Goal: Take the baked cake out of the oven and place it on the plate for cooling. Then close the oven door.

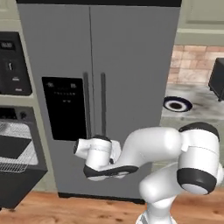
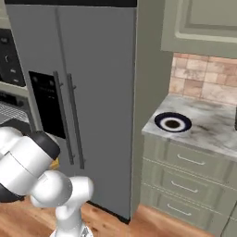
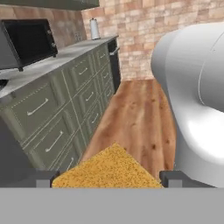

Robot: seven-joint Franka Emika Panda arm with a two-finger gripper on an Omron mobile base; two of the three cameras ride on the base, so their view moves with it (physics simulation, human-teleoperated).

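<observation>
In the hand view the baked cake (image 3: 107, 168), a tan-orange crumbly lump, sits between my two dark fingertips (image 3: 43, 178), and my gripper (image 3: 107, 177) is shut on it. From the right base view a small orange bit of the cake (image 2: 56, 163) peeks out beside the arm. The hand hangs low in front of the fridge. At the far left the oven (image 1: 17, 131) stands with its grey inside and wire rack showing, and the oven door (image 1: 17, 183) hangs down open. The plate (image 1: 177, 104) (image 2: 172, 122), navy-rimmed, lies bare on the marble counter to the right.
A grey double-door fridge (image 1: 100, 87) fills the space between oven and counter (image 2: 208, 125). A black microwave (image 1: 13, 63) sits above the oven. A black toaster oven (image 3: 28, 41) stands on the counter over green drawers (image 2: 185, 162). Wooden floor (image 3: 135, 113) runs alongside.
</observation>
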